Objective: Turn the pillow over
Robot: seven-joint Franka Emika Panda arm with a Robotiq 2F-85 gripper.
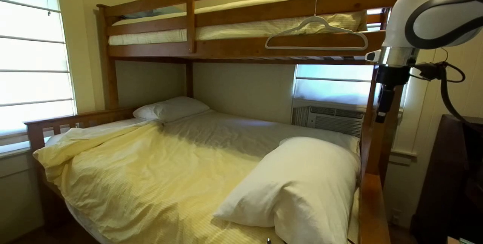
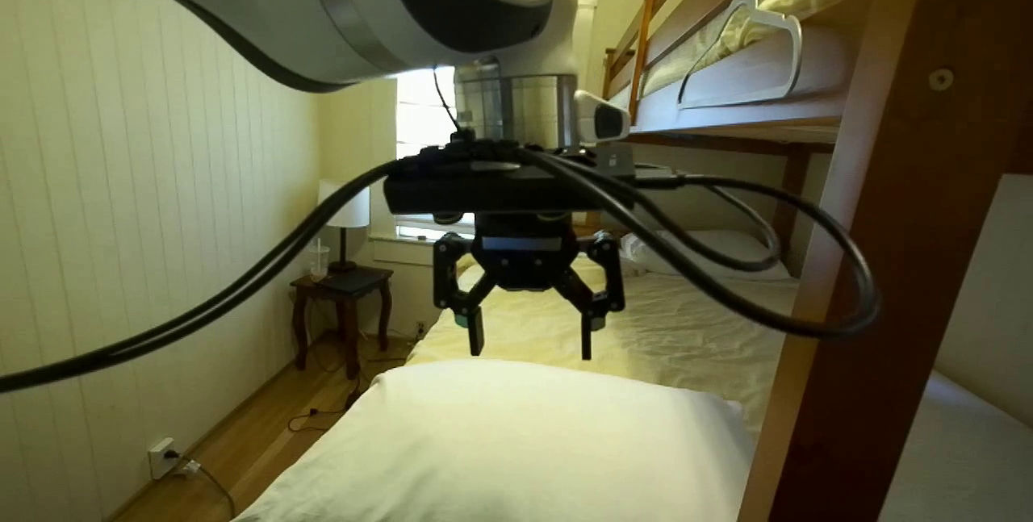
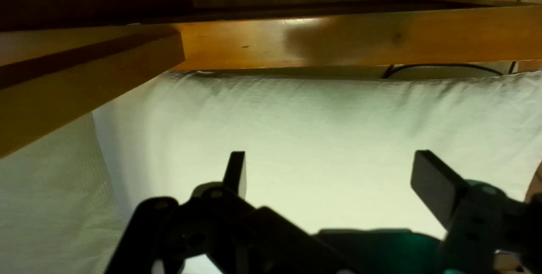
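The large plump white pillow (image 1: 305, 180) lies on the near end of the lower bunk, over the pale yellow bedspread (image 1: 151, 176). One corner points toward the middle of the bed. The pillow also fills the bottom of an exterior view (image 2: 516, 441) and the middle of the wrist view (image 3: 313, 117). My gripper (image 2: 531, 348) is open and empty, fingers pointing down. It hangs above the pillow, apart from it. It also shows at the right in an exterior view (image 1: 381, 117). In the wrist view the gripper's fingers (image 3: 328, 168) are wide apart with the pillow below them.
A wooden bunk post (image 2: 880, 231) stands close beside the gripper. The lower bed rail (image 3: 338, 41) runs along the pillow's edge. The upper bunk with a white hanger (image 1: 317, 21) is above. A smaller white pillow (image 1: 171, 109) lies at the far end. Loose cables (image 2: 775, 296) loop from the wrist.
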